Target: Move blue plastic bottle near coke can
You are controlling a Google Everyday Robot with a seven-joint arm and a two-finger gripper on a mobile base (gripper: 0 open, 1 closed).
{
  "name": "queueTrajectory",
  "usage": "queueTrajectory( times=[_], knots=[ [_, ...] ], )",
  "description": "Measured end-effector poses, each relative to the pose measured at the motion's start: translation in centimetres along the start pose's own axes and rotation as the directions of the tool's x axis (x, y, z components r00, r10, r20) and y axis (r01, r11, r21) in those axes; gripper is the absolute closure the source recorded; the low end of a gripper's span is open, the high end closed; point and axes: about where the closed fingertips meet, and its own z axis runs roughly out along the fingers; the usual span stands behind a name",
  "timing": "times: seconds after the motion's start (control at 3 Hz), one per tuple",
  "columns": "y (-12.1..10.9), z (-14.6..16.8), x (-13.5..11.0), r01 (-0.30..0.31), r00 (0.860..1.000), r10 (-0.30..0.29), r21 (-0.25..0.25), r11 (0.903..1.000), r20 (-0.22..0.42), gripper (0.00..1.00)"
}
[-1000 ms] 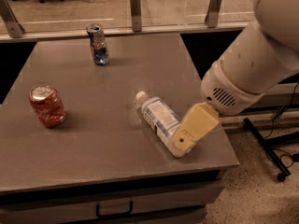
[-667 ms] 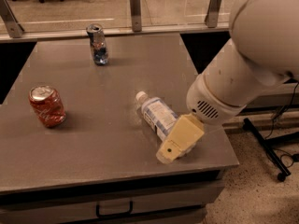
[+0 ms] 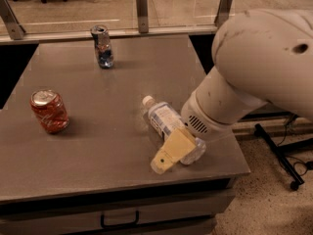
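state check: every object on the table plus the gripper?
blue plastic bottle: lying on its side, cap on, base under the gripper.
coke can: upright, dented, apart from the bottle.
silver-blue can: upright, at the far edge.
gripper: low over the bottle's base end.

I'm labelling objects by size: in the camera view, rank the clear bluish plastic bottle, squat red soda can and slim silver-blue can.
1. Clear bluish plastic bottle, lying partly under the cream gripper.
2. Squat red soda can.
3. Slim silver-blue can, though it stands farthest back, so the cans' order is unsure.
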Motion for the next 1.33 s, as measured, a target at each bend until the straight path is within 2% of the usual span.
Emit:
queueTrajectory(
  times=[0.33,0.67,1.0,1.33],
  knots=[
    [0.0,0.7,-0.7,-0.103,0.995,0.103,0.020,0.9945,0.010,0.00],
    [-0.1,1.1,-0.9,-0.167,0.986,0.167,0.044,0.9850,0.009,0.18],
    [-0.1,1.2,-1.2,-0.171,0.985,0.169,0.051,0.9840,0.038,0.41],
    [0.1,1.6,-2.3,-0.073,0.996,0.069,0.066,0.9952,0.060,0.64]
  ],
)
